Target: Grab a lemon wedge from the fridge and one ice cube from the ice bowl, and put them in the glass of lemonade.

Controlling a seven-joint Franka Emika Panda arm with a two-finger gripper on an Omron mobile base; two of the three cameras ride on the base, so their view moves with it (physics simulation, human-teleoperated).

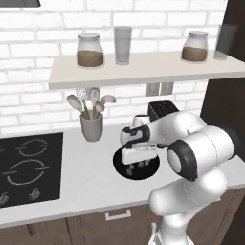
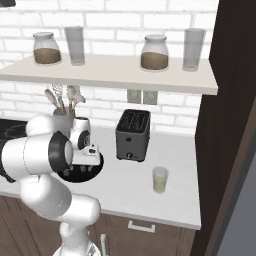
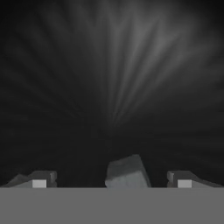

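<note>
Black ice bowl [image 1: 143, 173] under the gripper [image 3: 111, 180].
Its jaws stand apart astride the grey ice cube [image 3: 127, 173] inside.

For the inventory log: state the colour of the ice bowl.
All black; the ice bowl shows best in the left base view.

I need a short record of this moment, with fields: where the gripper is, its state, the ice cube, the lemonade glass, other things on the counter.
gripper position: gripper lowered into the ice bowl
gripper state: open, holding nothing
ice cube: ice cube lies on the bowl's black floor between the fingertips, not yet gripped
glass of lemonade: glass of lemonade upright on the counter, in front of the toaster, to its right
other: utensil cup behind the bowl
</note>
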